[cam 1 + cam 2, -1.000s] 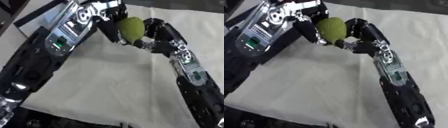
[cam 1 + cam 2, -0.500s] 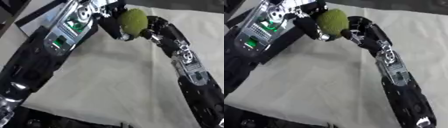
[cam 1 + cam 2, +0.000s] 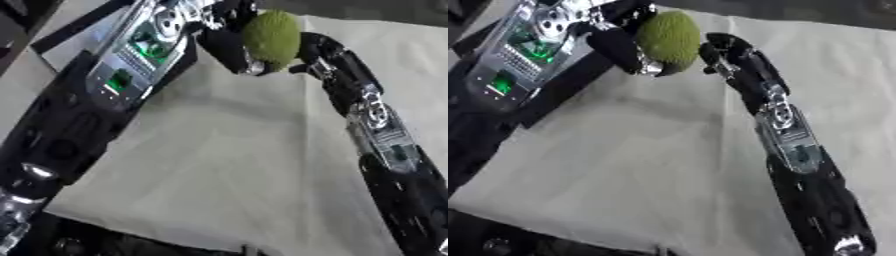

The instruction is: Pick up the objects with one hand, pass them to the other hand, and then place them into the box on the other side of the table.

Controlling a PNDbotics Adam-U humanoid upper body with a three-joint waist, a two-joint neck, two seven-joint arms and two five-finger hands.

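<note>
The left robot hand (image 3: 229, 46) clasps the green ball (image 3: 272, 34).

The left hand (image 3: 614, 40) partly hides the green ball (image 3: 671, 36); the right hand (image 3: 319, 52) perhaps touches it, contact blurred.

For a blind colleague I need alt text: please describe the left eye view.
A round green object is held above a pale cloth between two black robot hands, the left robot hand and the right robot hand, only the left one curled on it. Their arms come in from the lower corners.
</note>
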